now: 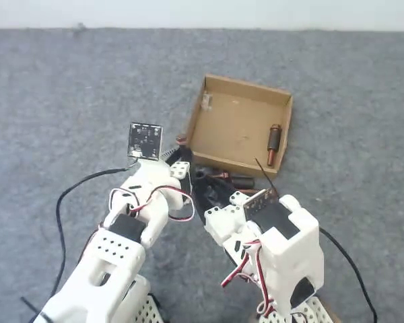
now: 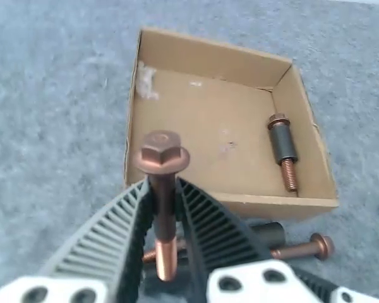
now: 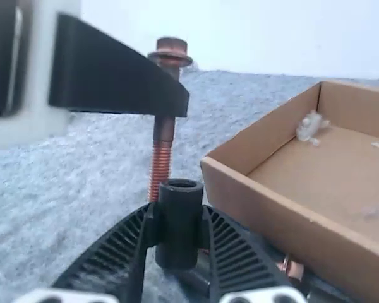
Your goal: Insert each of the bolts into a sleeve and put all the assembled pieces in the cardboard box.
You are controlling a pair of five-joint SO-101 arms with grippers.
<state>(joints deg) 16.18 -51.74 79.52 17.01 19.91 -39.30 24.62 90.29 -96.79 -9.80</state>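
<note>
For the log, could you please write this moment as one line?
left gripper: bolt; right gripper: sleeve; cardboard box: one assembled piece

Looks like a robotics lab bench: grey felt mat (image 1: 54,101), plain white wall (image 1: 188,13), exposed wiring (image 1: 58,229).

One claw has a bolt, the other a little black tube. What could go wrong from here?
The bolt looks to hang beside the sleeve, not over its opening, so it may hit the rim and slip in the left gripper. The right gripper sits close to the cardboard box and might nudge it.
</note>
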